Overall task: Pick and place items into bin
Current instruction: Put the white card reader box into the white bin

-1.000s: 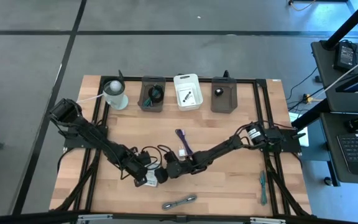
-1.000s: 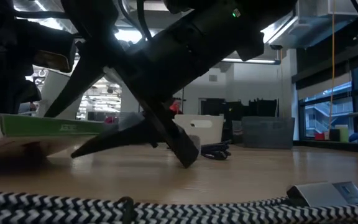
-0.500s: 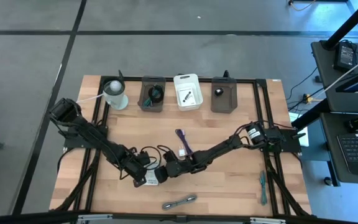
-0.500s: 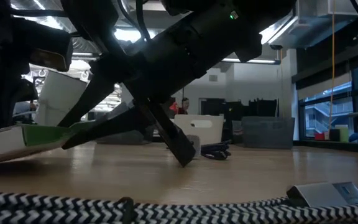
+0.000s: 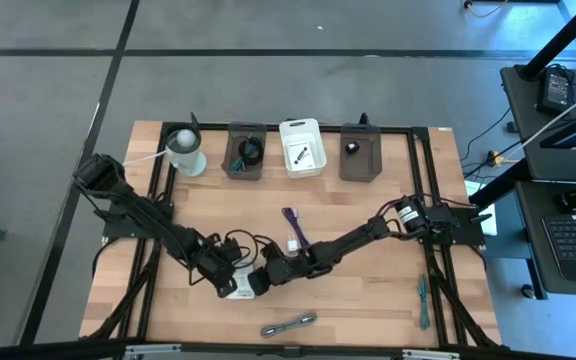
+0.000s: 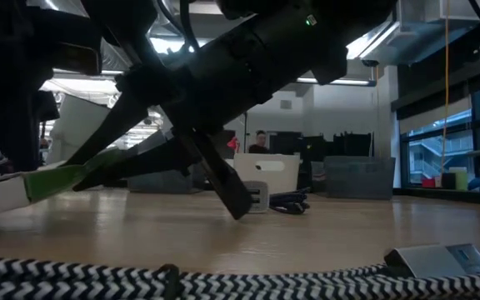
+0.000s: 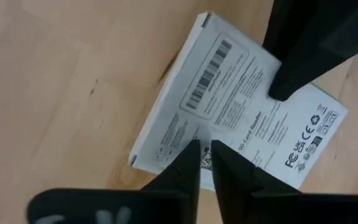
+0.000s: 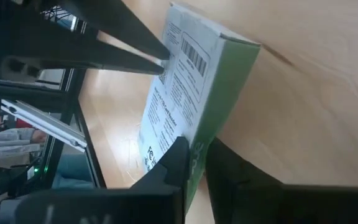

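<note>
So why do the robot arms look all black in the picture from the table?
Low view: bright ceiling lights shine from behind, so the arms show as dark shapes; the striped cable up close is sharp. Left wrist view: even light, and the box label prints sharp.

In the high view, the flat white printed box with a green edge (image 5: 236, 288) is largely covered by the two dark grippers meeting over it. Its print is too small to be read there. In the low view, the box (image 6: 23, 185) is cut off by the picture's edge.
</note>
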Controlling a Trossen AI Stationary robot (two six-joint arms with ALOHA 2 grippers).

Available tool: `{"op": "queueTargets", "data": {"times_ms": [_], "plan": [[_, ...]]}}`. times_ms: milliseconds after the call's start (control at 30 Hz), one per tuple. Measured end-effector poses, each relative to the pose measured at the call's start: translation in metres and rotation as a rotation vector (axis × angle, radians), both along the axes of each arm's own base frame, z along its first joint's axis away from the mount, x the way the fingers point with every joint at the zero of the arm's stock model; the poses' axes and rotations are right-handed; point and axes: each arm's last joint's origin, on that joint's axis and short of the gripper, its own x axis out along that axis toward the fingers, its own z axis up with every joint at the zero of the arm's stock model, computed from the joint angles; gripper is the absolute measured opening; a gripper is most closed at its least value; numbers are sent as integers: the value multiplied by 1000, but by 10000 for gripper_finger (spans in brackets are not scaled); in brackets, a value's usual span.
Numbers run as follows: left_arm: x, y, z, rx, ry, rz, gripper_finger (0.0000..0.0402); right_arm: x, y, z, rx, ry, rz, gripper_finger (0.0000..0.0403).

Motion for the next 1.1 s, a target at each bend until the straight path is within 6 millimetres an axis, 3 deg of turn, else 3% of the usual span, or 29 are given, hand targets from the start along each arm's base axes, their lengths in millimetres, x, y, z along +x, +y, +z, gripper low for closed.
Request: {"op": "queueTargets", "data": {"times_ms": [167, 300, 667, 867, 1100], "plan": [[-1, 3, 8, -13, -30, 8, 80, 1, -4, 3, 1, -7, 31, 28], [-6, 9, 29, -48, -106, 15, 100, 1, -11, 18, -30, -22, 45, 25], [-37, 41, 98, 96, -465, 92, 88, -15, -43, 72, -178, 74, 73, 26], [-50, 51, 109, 161, -503, 58, 72, -37, -82, 117, -318, 158, 107, 26], [-45, 54, 107, 255, -494, 53, 53, -73, -149, 171, -481, 242, 102, 26]]}}
